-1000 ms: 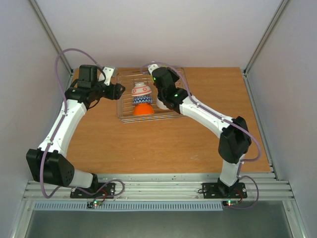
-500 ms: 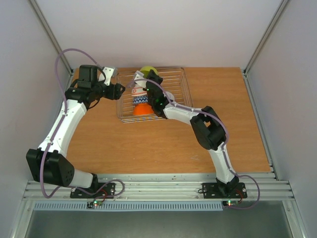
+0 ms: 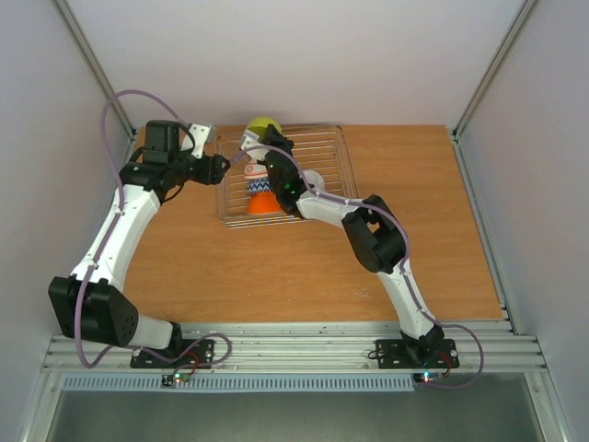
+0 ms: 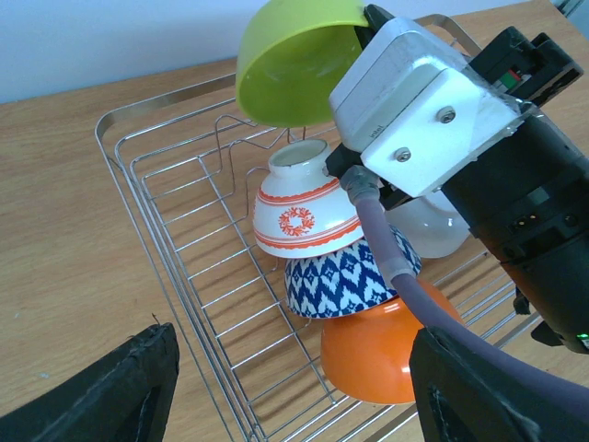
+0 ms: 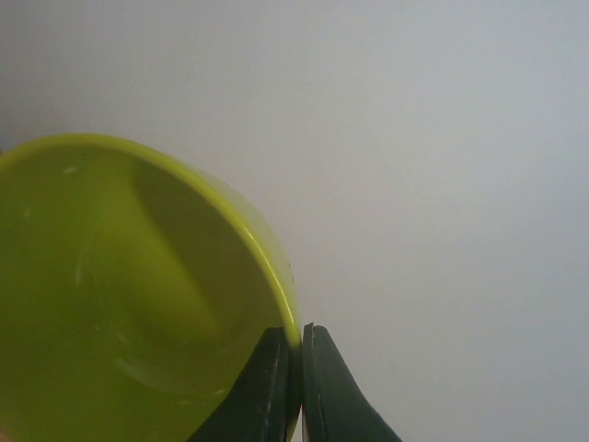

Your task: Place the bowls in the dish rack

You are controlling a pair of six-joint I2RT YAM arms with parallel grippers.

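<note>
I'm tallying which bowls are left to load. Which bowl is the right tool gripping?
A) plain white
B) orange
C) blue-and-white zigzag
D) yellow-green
D: in the right wrist view the right tool is clamped on the rim of the yellow-green bowl.

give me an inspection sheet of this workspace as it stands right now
surface: wooden table, rack at its far middle
job's things: wire dish rack holds red-patterned bowl, blue zigzag bowl and orange bowl nested on their sides, white bowl beside them, partly hidden; yellow-green bowl held up at the rack's far edge
clutter: nothing seen
grippers: right gripper shut on the yellow-green bowl's rim; left gripper open, empty, beside the rack
cables: purple cable looped along each arm
surroundings: pale walls, metal rail at the near edge
</note>
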